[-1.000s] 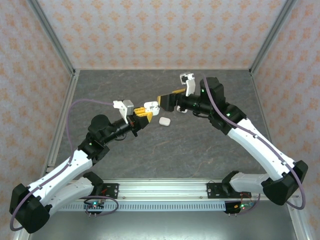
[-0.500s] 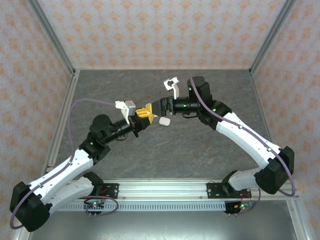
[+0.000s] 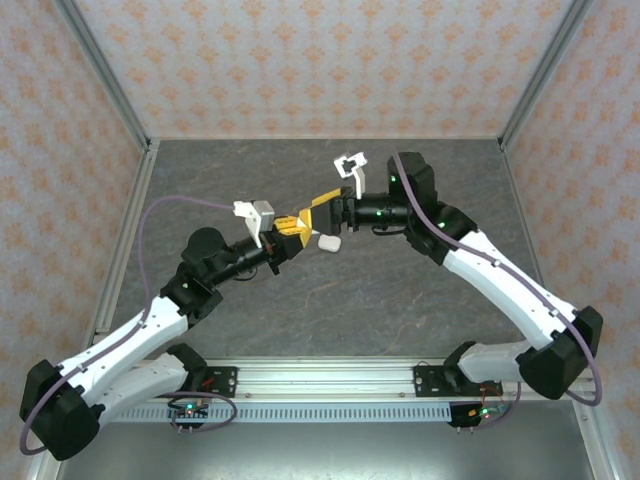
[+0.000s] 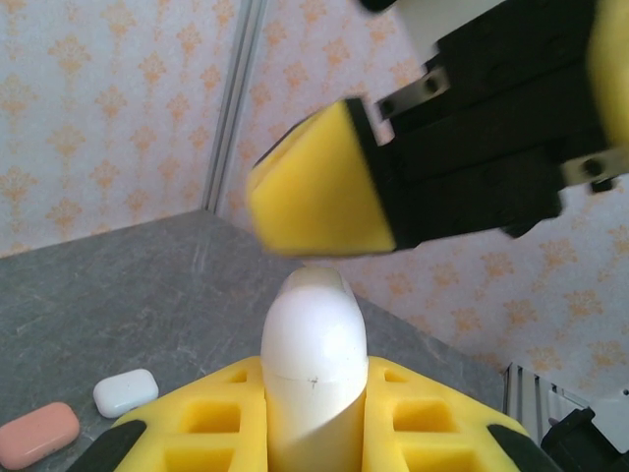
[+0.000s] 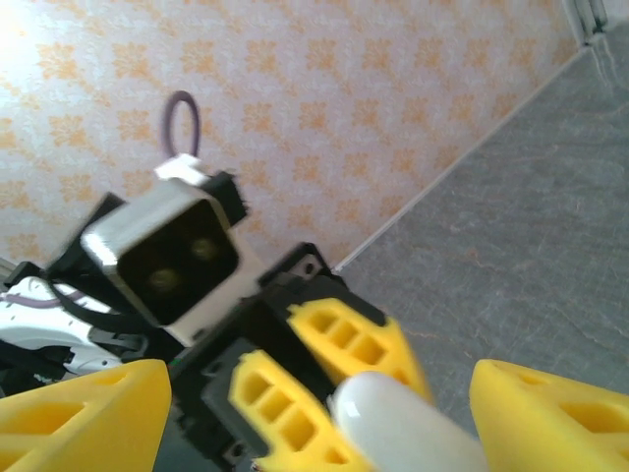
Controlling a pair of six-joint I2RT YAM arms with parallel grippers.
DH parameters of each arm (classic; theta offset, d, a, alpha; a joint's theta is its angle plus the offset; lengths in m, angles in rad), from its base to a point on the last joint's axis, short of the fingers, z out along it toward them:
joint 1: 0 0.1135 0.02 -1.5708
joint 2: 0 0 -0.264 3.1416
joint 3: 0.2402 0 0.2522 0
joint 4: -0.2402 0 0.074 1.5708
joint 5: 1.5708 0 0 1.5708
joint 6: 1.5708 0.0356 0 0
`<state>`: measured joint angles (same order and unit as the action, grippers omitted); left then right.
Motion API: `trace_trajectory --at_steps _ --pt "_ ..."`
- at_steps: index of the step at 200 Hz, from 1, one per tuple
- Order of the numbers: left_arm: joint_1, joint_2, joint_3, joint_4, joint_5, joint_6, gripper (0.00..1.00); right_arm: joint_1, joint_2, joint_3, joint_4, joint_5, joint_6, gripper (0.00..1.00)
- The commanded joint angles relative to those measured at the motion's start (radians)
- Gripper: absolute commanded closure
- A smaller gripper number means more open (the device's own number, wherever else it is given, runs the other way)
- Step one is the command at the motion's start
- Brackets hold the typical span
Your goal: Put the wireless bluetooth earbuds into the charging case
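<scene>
My left gripper point(image 4: 314, 382) is shut on a white pebble-like charging case point(image 4: 314, 324), which stands upright between its yellow fingers point(image 4: 201, 418), lid closed. My right gripper point(image 5: 324, 408) is open, one yellow finger point(image 4: 319, 192) hovering just over the top of that case. From the right wrist, the held case point(image 5: 408, 423) lies between my spread fingertips point(image 5: 84, 413). In the top view the two grippers meet mid-table, left point(image 3: 289, 226) and right point(image 3: 318, 206). The earbuds are out of view.
A second white case point(image 3: 328, 242) lies on the grey table just below the grippers; it appears again point(image 4: 126, 391) beside a coral case point(image 4: 39, 435). Patterned walls and metal corner posts point(image 4: 231, 108) close in the table.
The right gripper has moved left toward the left gripper's tip and turned at the wrist. The left arm has barely moved and keeps hold of the white case.
</scene>
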<state>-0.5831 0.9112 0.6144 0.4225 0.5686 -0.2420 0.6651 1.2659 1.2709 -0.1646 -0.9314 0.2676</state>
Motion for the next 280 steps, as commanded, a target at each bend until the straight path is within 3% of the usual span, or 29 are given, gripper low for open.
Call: trace_trajectory --at_steps 1,33,80,103,156,223,253,280 --pt "-0.004 0.005 0.032 0.013 0.011 0.011 1.00 0.004 -0.038 -0.001 -0.010 0.021 -0.051 0.20" --pt "-0.006 0.009 0.036 0.009 0.010 0.009 1.00 0.005 -0.044 0.028 -0.128 0.123 -0.114 0.19" --pt "-0.006 0.038 0.061 -0.075 -0.048 0.014 1.00 -0.018 -0.126 0.030 -0.272 0.570 -0.157 0.11" --pt "-0.007 0.100 0.093 -0.138 -0.071 0.007 1.00 -0.033 -0.201 -0.040 -0.245 0.737 -0.150 0.00" --pt "-0.039 0.338 0.207 -0.204 -0.126 -0.065 1.00 -0.078 -0.330 -0.166 -0.291 1.080 -0.115 0.01" --pt "-0.142 0.746 0.485 -0.380 -0.182 -0.190 1.00 -0.134 -0.423 -0.272 -0.322 1.171 -0.126 0.01" --pt "-0.175 0.897 0.639 -0.547 -0.178 -0.195 1.00 -0.135 -0.437 -0.279 -0.353 1.202 -0.152 0.01" --pt "-0.189 0.990 0.704 -0.573 -0.176 -0.221 1.00 -0.137 -0.442 -0.289 -0.352 1.201 -0.163 0.01"
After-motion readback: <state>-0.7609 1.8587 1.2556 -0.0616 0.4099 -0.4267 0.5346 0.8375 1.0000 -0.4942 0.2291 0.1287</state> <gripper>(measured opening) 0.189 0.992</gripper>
